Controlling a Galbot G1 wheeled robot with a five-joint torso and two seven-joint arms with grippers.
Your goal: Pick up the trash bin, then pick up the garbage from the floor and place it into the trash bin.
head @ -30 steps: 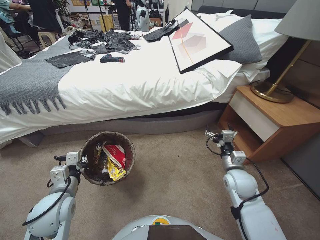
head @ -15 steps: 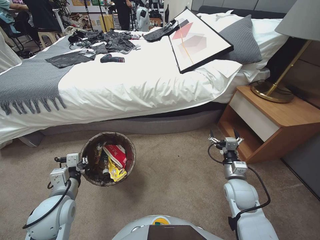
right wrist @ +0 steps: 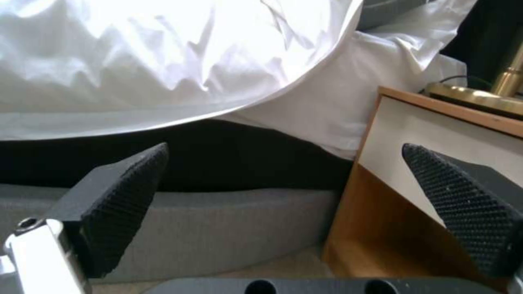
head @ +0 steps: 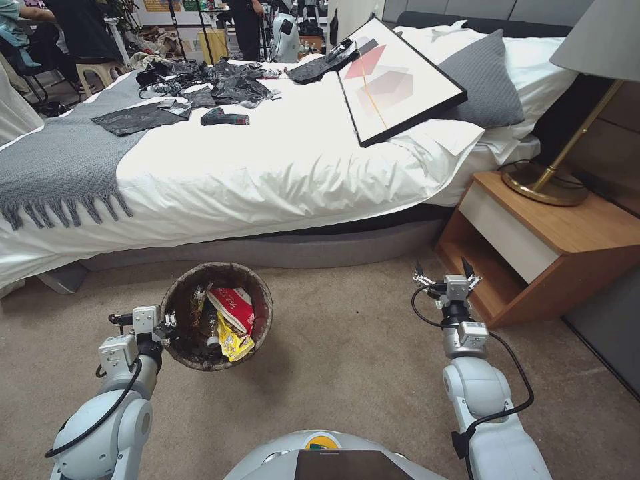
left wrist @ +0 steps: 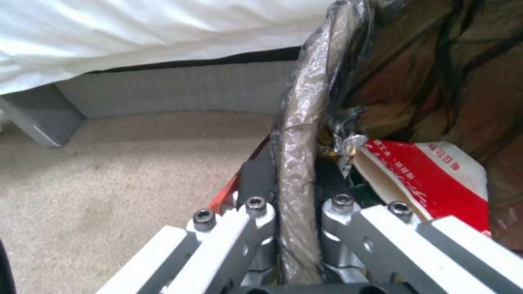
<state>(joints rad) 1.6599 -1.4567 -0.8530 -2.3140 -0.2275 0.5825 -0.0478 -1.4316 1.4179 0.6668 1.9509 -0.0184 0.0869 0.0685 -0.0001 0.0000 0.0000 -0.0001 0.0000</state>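
So the left gripper [head: 167,325] is pinching the trash bin [head: 217,315] by its bagged rim at 9 o'clock, the right gripper [head: 447,278] is hovering spread and empty, and I'd be keeping that bin level so the wrappers [head: 231,317] aren't spilling.

White characters are printed on the red-and-white wrapper [left wrist: 436,171] lying inside the trash bin [left wrist: 297,134]; the character "日" can be made out near its upper edge, while the rest of the print is too blurred to be read. The same wrapper [head: 231,307] is seen from the head view, where its white lettering cannot be read. No other text, brand, number or sign can be read.
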